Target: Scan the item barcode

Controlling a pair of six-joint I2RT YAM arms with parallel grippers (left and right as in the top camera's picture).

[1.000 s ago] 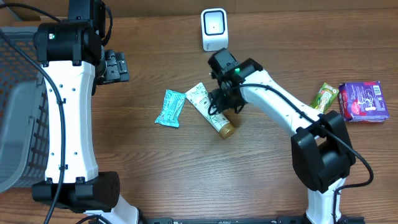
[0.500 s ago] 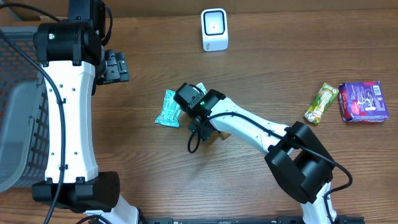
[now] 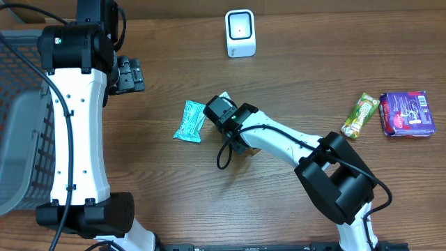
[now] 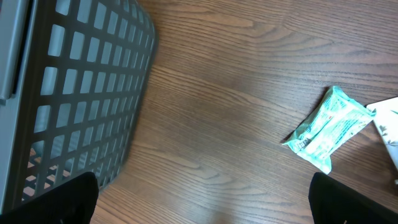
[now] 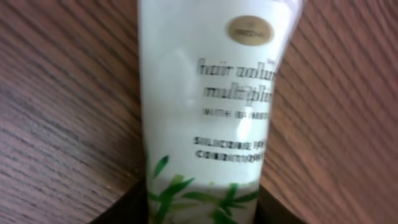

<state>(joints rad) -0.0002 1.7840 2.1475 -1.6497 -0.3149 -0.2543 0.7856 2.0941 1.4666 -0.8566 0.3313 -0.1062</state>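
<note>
A: Entry 1, right wrist view. Your right gripper (image 5: 202, 210) has closed in on the white tube (image 5: 205, 93), with one dark finger against each edge. The tube lies flat on the wooden table (image 5: 56, 93), label up, green leaf print at the finger end.

B: Noted. Log the label text as blurred; you can read only "hair" with confidence.

A: Entry 2, left wrist view. Your left gripper (image 4: 208, 202) is spread wide with nothing between its fingers. It hangs above the wood between the grey mesh basket (image 4: 87, 93) and a teal packet (image 4: 326, 127).

B: Overhead, you have the tube near the table's middle, just right of that teal packet. Your right arm reaches across over it.

A: Entry 3, far side. The white scanner (image 3: 240, 33) stands upright at the far edge, well apart from the tube. A green bar (image 3: 359, 115) and a purple box (image 3: 407, 113) lie side by side out to your right.
</note>
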